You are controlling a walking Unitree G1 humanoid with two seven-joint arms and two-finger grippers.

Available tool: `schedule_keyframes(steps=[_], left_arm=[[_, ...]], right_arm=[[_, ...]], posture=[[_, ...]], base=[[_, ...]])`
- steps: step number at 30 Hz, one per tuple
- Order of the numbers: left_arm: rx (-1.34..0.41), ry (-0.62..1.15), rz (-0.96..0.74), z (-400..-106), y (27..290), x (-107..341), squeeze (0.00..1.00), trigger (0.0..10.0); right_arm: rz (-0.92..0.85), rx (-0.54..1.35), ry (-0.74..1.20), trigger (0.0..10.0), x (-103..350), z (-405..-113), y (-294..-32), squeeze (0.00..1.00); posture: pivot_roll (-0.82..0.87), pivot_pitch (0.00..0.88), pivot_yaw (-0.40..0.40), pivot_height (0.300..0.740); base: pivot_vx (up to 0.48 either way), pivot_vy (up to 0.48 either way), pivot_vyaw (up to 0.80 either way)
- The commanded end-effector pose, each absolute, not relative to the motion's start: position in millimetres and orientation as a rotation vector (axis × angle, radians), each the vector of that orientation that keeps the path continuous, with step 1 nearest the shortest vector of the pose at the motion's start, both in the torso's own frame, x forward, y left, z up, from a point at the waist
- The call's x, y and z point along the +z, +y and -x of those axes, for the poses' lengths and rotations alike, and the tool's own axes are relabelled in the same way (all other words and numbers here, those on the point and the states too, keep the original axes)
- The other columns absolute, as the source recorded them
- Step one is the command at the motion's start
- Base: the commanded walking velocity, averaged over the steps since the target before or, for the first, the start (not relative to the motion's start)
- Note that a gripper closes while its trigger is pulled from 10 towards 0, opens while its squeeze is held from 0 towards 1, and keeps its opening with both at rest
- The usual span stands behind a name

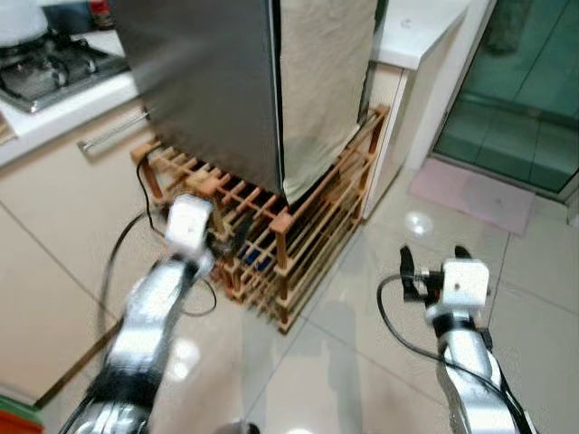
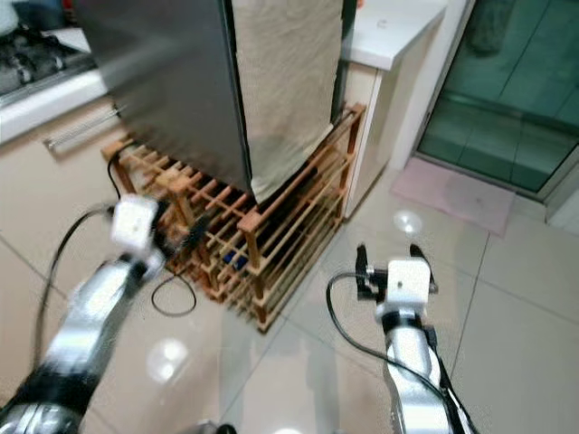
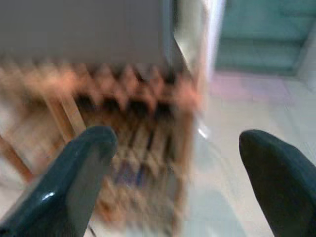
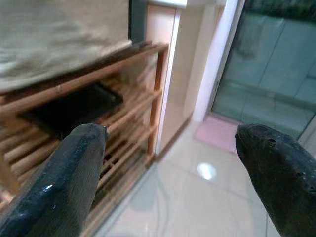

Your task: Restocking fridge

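Note:
The grey steel fridge (image 1: pixel 199 81) stands on a slatted wooden rack (image 1: pixel 271 244), and a beige cloth (image 1: pixel 321 81) hangs down its side. My left gripper (image 1: pixel 231 237) is held low in front of the rack's near corner. In the blurred left wrist view its fingers (image 3: pixel 84 168) are spread with nothing between them. Over the floor tiles to the right of the rack, my right gripper (image 1: pixel 432 262) is open and empty. Its wrist view looks past both fingers (image 4: pixel 74 168) at the rack's side shelves (image 4: pixel 123 103).
A gas hob (image 1: pixel 45 63) and a counter with a drawer handle (image 1: pixel 113 131) are at the left. A white cabinet (image 1: pixel 407 54) stands right of the fridge. Beyond are a glass door (image 1: pixel 516 90) and a pink mat (image 1: pixel 475 194). A black cable (image 1: pixel 127 244) trails by the rack.

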State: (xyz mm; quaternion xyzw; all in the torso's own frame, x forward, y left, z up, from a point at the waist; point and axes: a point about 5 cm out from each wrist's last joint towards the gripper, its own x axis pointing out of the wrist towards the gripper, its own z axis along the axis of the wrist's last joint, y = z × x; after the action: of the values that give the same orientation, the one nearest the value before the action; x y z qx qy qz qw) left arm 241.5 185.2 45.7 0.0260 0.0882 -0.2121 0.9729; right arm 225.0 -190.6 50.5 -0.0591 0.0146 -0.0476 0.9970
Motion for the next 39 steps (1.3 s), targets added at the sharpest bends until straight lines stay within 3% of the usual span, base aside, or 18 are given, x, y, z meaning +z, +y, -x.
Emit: schedule_keyframes(steps=[1,8,11,18,26,28,39], left_arm=[[-0.495,0.085,-0.003,-239,164,67,0.0,10.0],[-0.414,-0.095,0.018,-257,146,113,0.0,10.0],[-0.392,-0.094,0.015,-253,147,121,0.0,10.0],[-0.274,-0.073,-0.025,-251,152,114,0.0,10.0],[-0.163,-0.045,-0.091,-251,164,99,0.0,10.0],[-0.062,-0.017,-0.061,-255,171,92,0.0,10.0],[-0.02,0.008,-0.027,-267,164,86,0.0,10.0]], right_arm=[[0.118,-0.086,-0.017,10.0,64,-227,-190,0.1],[0.137,-0.121,-0.09,10.0,89,-231,-195,0.11],[0.14,-0.11,-0.093,10.0,95,-225,-196,0.11],[0.158,-0.088,-0.046,10.0,85,-210,-194,0.11],[0.164,-0.122,-0.03,10.0,75,-214,-196,0.11],[0.15,-0.171,-0.011,10.0,66,-218,-201,0.11],[0.133,-0.207,-0.022,10.0,63,-231,-205,0.1]], posture=[[-0.07,0.0,0.05,0.74],[-0.08,0.0,0.037,0.74],[-0.08,0.0,0.033,0.74],[-0.07,0.0,0.031,0.74],[-0.07,0.0,0.034,0.74],[-0.07,0.0,0.038,0.74],[-0.07,0.0,0.037,0.74]], base=[[0.0,0.0,0.0],[0.0,0.0,0.0],[0.0,0.0,0.0],[0.0,0.0,0.0],[0.0,0.0,0.0],[0.0,0.0,0.0],[0.0,0.0,0.0]])
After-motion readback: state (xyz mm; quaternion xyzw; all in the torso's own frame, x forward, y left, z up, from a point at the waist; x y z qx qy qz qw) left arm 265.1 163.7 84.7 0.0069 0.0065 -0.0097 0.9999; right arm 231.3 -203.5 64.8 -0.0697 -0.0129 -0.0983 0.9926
